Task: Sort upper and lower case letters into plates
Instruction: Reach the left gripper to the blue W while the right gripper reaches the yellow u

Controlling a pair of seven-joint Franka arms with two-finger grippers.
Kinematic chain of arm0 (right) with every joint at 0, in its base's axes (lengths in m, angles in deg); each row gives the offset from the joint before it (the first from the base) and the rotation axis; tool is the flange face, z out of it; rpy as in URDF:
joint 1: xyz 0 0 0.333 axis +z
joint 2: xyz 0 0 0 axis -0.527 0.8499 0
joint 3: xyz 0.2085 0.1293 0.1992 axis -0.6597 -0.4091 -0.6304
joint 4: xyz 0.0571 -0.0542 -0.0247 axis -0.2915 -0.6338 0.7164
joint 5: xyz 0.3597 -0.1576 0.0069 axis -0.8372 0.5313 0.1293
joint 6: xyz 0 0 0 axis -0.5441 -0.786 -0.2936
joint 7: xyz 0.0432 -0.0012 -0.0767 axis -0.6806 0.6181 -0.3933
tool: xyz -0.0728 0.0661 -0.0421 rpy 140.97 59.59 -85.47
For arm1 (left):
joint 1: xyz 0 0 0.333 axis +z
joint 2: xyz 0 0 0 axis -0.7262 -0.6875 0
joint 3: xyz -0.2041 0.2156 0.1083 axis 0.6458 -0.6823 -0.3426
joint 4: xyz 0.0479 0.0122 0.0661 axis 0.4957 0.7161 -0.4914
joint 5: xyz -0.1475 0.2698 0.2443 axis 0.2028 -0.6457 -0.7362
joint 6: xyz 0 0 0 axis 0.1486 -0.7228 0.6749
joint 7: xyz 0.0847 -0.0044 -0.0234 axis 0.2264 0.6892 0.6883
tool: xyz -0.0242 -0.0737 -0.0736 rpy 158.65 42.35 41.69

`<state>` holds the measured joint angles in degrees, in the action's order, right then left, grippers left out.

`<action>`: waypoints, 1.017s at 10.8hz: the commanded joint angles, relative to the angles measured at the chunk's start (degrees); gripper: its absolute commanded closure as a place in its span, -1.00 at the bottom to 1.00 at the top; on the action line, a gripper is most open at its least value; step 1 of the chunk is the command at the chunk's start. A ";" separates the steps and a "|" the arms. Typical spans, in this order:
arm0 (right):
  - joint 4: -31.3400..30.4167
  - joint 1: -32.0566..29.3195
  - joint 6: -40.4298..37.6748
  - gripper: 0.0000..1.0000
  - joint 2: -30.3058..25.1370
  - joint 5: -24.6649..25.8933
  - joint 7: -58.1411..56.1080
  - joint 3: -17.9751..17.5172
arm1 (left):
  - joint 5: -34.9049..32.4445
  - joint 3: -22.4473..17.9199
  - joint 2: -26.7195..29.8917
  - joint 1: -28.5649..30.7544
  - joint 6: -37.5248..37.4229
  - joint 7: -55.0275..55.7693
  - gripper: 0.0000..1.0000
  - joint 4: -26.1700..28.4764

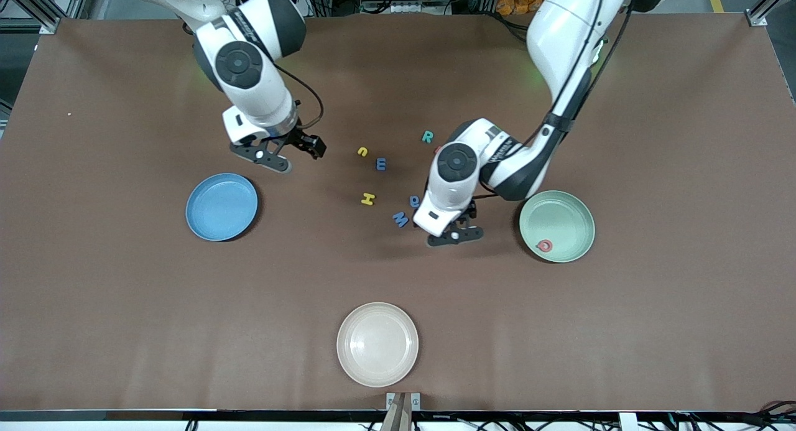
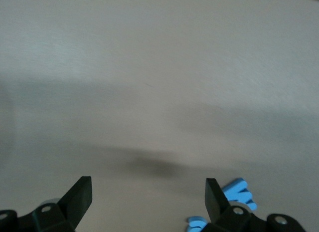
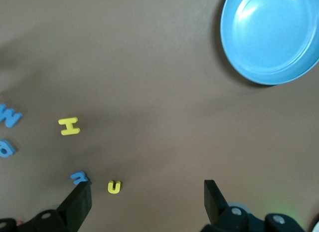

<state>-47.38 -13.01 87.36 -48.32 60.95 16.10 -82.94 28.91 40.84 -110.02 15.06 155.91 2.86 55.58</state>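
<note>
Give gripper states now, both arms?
Left gripper: open, empty, low beside the small blue letter M.
Right gripper: open, empty, above the bare table.

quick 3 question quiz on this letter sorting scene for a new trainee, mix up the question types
1. True or false: the blue plate already holds a letter.
2. Which plate holds the red letter? A) the cream plate B) the mint green plate C) the blue plate
3. Fill in: the left gripper, jaws open, is low beside the blue ___, while the right gripper waits open above the table.

Key: 1 false; 2 B; 3 M
</note>
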 commanded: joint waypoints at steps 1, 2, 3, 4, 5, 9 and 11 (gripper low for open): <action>-5.70 2.64 6.67 -1.00 -2.07 0.60 5.08 -0.14 | -6.27 -0.33 -2.30 -2.05 2.48 -12.49 -1.00 -1.96; -6.06 3.18 8.17 -1.00 -0.94 0.60 6.24 -0.58 | -6.20 -0.16 -2.74 -2.23 4.58 -16.40 -1.00 -1.97; -6.41 4.57 9.41 -1.00 0.20 0.60 6.34 -0.67 | -6.20 0.11 -3.18 -2.85 5.99 -18.18 -1.00 -2.05; -6.59 5.28 10.46 -1.00 1.35 0.60 6.34 -0.67 | -6.38 0.02 -3.19 -4.33 7.57 -19.33 -1.00 -1.97; -7.46 5.55 12.22 -1.00 2.14 0.60 6.51 -0.85 | -6.38 0.11 -3.71 -4.87 9.76 -20.56 -1.00 -1.97; -10.02 7.83 22.15 -1.00 7.23 0.94 8.80 -2.43 | -6.38 0.20 -7.31 -5.57 16.37 -34.88 -1.00 -1.70; -10.11 9.85 25.84 -0.78 9.87 1.73 8.88 -2.43 | -6.64 0.55 -8.10 -6.71 16.38 -35.16 -1.00 -1.44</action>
<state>-57.32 -4.51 110.75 -40.04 61.26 23.43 -85.25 24.21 41.23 -117.09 9.31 171.77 -31.86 55.14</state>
